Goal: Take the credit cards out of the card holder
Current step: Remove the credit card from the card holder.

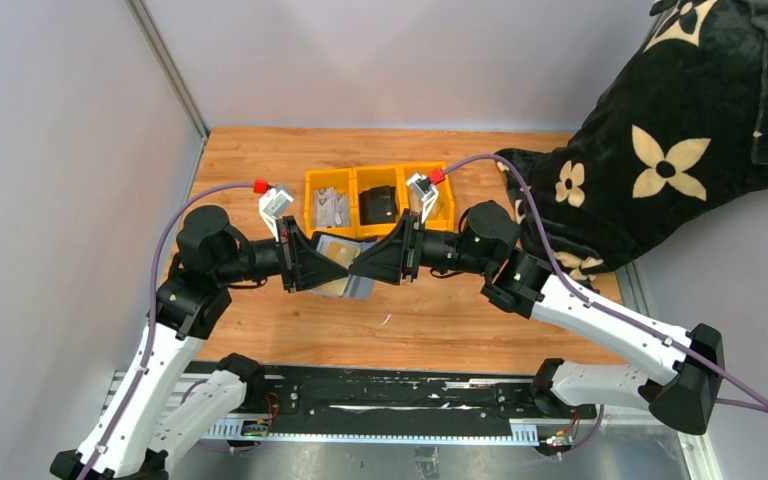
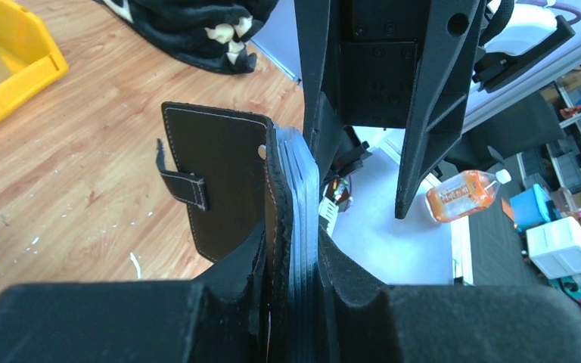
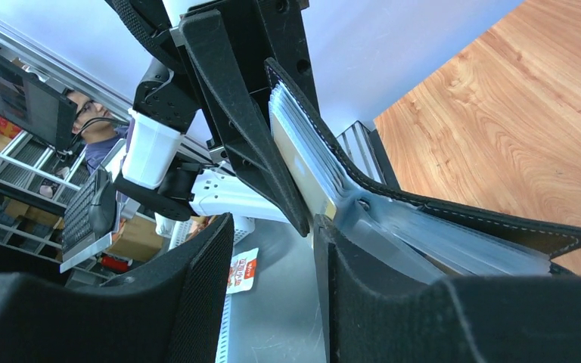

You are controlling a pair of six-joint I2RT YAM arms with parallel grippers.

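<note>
Two padded fingers (image 2: 227, 280) of the left gripper (image 2: 293, 253) are clamped together on the card holder (image 2: 215, 178). They pinch one edge of its black cover along with the stack of clear sleeves (image 2: 300, 189) inside. The holder reaches sideways out of that grip. Its outer flap is folded away to one side, and a small strap tab (image 2: 185, 187) hangs from it.

The credit cards (image 3: 302, 170) sit in the sleeves. One tan-gold face shows in the right wrist view, and pale grey edges are layered beside it.

Opposite, the right gripper (image 3: 272, 227) meets the holder from the other side with its jaws apart and nothing in the gap. One finger (image 3: 401, 302) lies against the sleeves and the opened cover, while the other finger (image 3: 181, 302) stands clear of them.

From above, the two grippers face each other tip to tip with the open holder between them. It is held in the air over the wooden table (image 1: 440, 320), on the near side of a yellow three-compartment tray (image 1: 380, 172). The tray's middle compartment holds something dark and its left one holds greyish pieces; I cannot tell what they are. A black blanket with cream flowers (image 1: 660, 150) is heaped over the table's far right corner.
</note>
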